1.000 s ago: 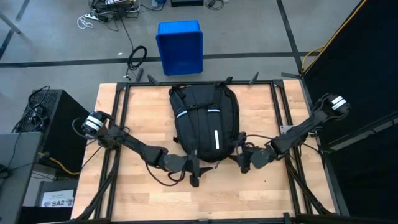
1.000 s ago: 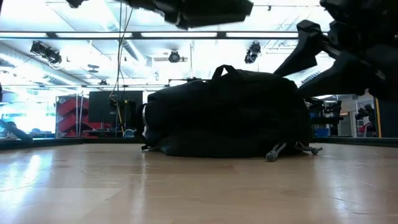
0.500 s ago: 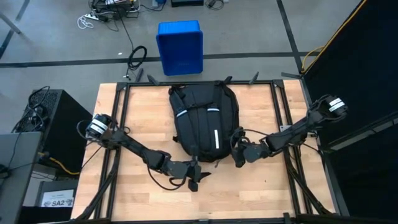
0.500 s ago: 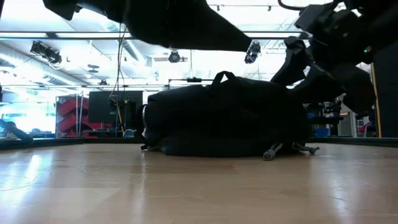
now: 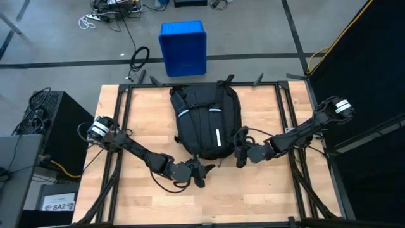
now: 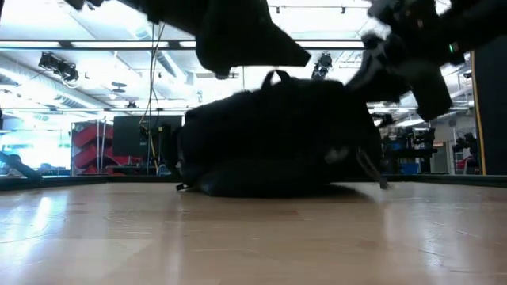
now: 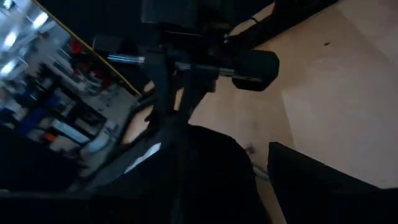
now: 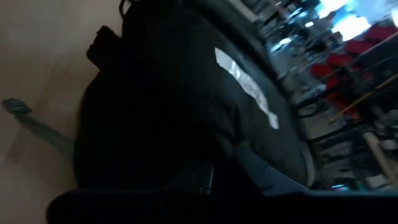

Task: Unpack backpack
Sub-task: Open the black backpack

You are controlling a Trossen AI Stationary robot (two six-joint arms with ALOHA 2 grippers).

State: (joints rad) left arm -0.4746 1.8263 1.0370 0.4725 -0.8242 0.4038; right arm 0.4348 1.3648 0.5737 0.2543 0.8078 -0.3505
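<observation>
While the backpack (image 5: 205, 120) lies lengthwise twelve to six, my right gripper (image 5: 239, 152) sits clamped shut at its four o'clock corner, nearer than my half-open left gripper (image 5: 201, 172) at six.

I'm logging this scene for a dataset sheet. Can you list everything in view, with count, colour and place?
Large black fabric backpack: one, black with thin white stripes, lying at the middle of the table toward its far edge.
Wooden table: one, light wood with a dark frame, under both arms.
Blue plastic bin: one, blue, on the floor beyond the table.
Black box: one, on the floor off the table's left side.
Cables: several, dark and white, on the floor near the bin.
Left gripper: one, dark, just off the backpack's near end.
Right gripper: one, dark, shut at the backpack's right edge; whether it grips fabric is unclear.
</observation>
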